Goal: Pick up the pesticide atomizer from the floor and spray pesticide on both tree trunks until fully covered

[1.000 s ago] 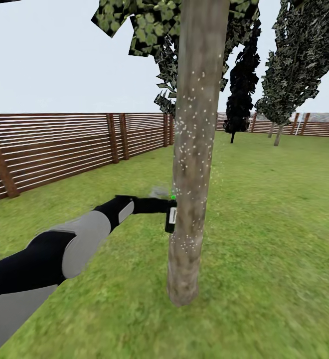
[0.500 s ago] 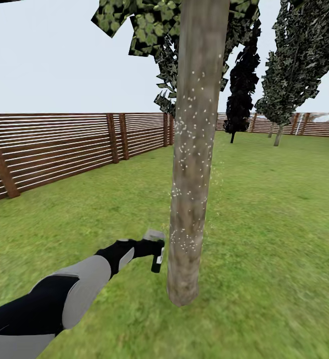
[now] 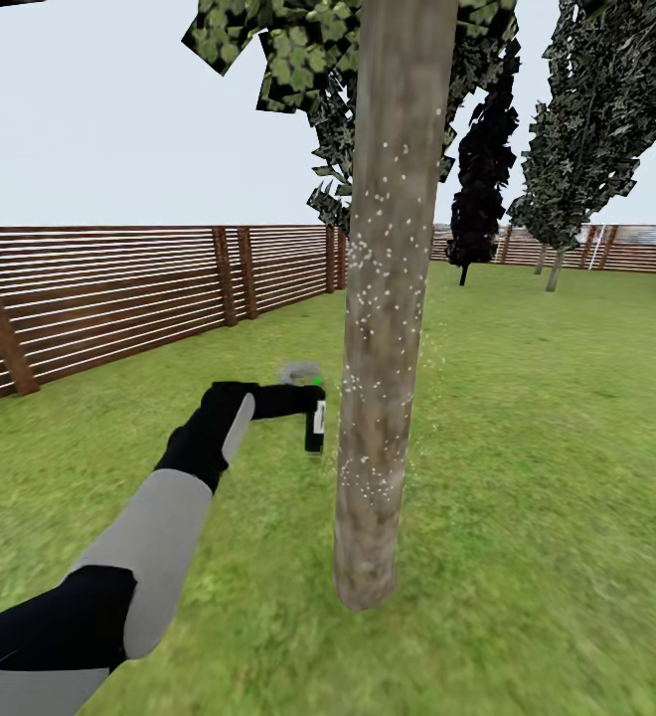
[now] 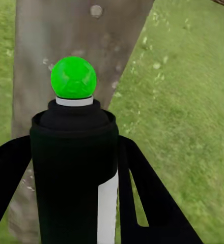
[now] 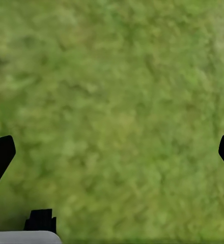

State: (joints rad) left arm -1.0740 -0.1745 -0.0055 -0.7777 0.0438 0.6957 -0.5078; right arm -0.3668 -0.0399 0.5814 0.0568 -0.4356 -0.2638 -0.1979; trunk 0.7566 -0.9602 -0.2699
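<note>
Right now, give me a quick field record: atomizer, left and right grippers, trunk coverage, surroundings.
atomizer: pesticide atomizer upright, beside the tree trunk, a small gap between them
left gripper: left gripper, jaws shut on the atomizer
right gripper: right gripper, jaws wide apart over grass, holding nothing
trunk coverage: white specks scattered over the middle stretch, base near the grass mostly bare
surroundings: lawn, wooden fence behind on the left

A fenced garden is showing here: a wide green grass lawn [image 3: 527, 418] is spreading around a thick grey-brown mottled tree trunk [image 3: 383, 328], a brown horizontal-slat wooden fence [image 3: 119, 298] is running behind it, and dark narrow cypress-like trees [image 3: 482, 169] are standing beyond.
</note>
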